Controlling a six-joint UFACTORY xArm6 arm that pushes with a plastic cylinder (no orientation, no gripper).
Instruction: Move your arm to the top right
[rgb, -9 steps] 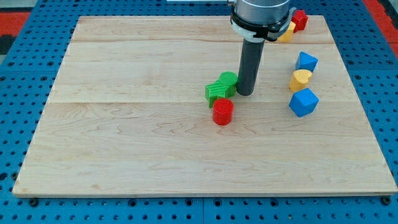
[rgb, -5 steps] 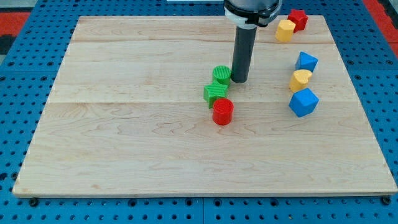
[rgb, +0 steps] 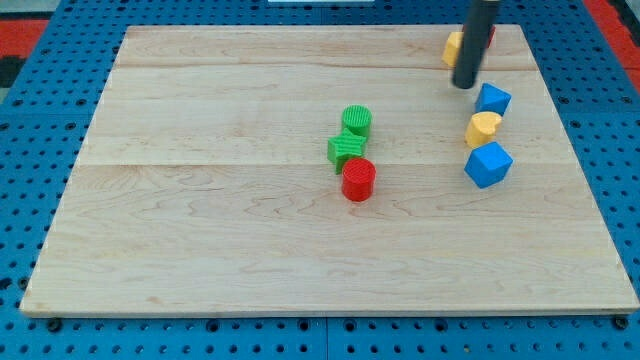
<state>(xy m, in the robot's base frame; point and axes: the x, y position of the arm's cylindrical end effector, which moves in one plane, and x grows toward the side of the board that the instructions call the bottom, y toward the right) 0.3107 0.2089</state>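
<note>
My tip (rgb: 465, 85) is near the board's top right, just left of the small blue block (rgb: 492, 99). The rod hides part of a yellow block (rgb: 453, 47) and a red block (rgb: 488, 33) at the top right edge. Below the small blue block lie a yellow block (rgb: 483, 128) and a larger blue block (rgb: 488, 164). Near the middle, well to the left of my tip, stand a green cylinder (rgb: 355, 120), a green star-like block (rgb: 346, 150) and a red cylinder (rgb: 358, 180), close together.
The wooden board (rgb: 200, 200) lies on a blue perforated table (rgb: 20, 200). The board's right edge is close to the blue blocks.
My tip has moved from beside the green blocks at the middle up and to the right, to beside the small blue block. The green cylinder shifted slightly up earlier; the other blocks have stayed put.
</note>
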